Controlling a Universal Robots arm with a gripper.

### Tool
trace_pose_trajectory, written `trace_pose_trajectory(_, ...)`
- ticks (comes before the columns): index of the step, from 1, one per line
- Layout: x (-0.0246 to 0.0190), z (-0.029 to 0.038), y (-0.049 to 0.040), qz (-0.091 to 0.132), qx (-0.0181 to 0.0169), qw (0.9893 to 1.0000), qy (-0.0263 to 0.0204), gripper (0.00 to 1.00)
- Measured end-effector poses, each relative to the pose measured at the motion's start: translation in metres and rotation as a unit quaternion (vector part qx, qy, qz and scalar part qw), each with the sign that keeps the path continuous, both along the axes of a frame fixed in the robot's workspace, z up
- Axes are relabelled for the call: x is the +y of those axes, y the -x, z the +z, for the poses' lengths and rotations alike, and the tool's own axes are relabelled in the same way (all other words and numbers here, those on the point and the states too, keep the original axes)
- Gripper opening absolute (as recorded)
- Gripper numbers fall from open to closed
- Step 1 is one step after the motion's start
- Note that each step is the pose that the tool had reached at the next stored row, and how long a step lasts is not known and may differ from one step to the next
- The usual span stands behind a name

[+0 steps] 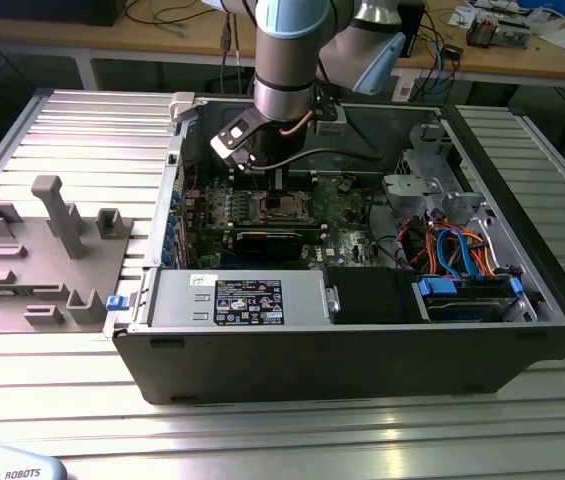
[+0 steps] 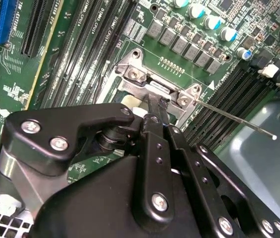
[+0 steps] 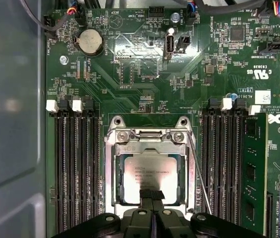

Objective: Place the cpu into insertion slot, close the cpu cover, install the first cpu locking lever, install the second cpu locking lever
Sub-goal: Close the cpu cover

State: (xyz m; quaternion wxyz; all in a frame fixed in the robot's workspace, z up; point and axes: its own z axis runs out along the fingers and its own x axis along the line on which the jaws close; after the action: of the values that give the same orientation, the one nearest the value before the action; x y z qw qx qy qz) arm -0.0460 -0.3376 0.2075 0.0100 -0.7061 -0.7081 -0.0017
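Jaws pressed together on nothing, the gripper [image 3: 152, 194] holds its tips over one edge of the cpu [image 3: 149, 168]; whether they touch it I cannot tell. That cpu lies flat in the insertion slot [image 1: 284, 208], and the cpu cover [image 3: 149, 144] is down, framing it. Just beside the cover, a thin locking lever [image 3: 199, 173] slants free. Long memory slots [image 3: 78, 168] flank the socket. In the upper middle of the exterior view, the arm [image 1: 287, 60] reaches into the open computer case [image 1: 362, 370].
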Motion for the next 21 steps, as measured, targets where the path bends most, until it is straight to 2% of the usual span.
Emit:
trace_pose_trajectory(7, -0.0008, -0.0019, 0.0000, 0.000, 0.0001, 1.0000, 0.0000, 0.11)
trace_pose_trajectory(10, -0.0009, 0.0011, -0.0021, 0.000, 0.0000, 1.0000, 0.0000, 0.11)
trace_pose_trajectory(15, -0.0010, 0.0024, -0.0151, 0.000, 0.0025, 1.0000, -0.0003, 0.11)
trace_pose_trajectory(18, -0.0009, 0.0070, -0.0179, 0.000, 0.0029, 1.0000, -0.0004, 0.11)
trace_pose_trajectory(21, -0.0009, 0.0164, -0.0181, 0.000, 0.0029, 1.0000, -0.0006, 0.11)
